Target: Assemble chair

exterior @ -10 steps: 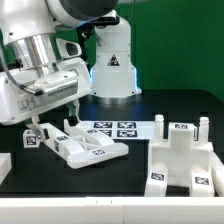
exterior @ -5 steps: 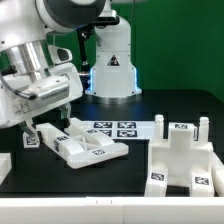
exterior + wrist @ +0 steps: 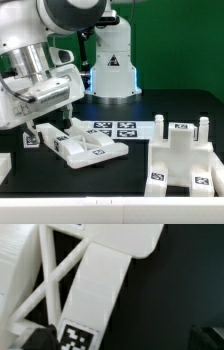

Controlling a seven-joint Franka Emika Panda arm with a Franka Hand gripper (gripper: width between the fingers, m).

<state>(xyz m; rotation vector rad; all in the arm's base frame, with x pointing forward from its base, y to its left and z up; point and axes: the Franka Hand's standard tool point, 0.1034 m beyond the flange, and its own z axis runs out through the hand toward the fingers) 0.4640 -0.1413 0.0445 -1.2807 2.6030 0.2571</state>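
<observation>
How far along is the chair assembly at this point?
Done: nothing visibly joined; the flat panel and the blocky part lie apart on the table. In hand: the open end effector stands over the panel's end, holding nothing. Left: grasping it and all the joining.

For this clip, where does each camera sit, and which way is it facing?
Exterior view: off the arm, slightly above the table, facing the robot's base; arm and open pincer show above the chair panel.
Wrist view: on the wrist, close on that panel's tagged slat; pincer not clearly visible.
Shared: the chair panel.
</observation>
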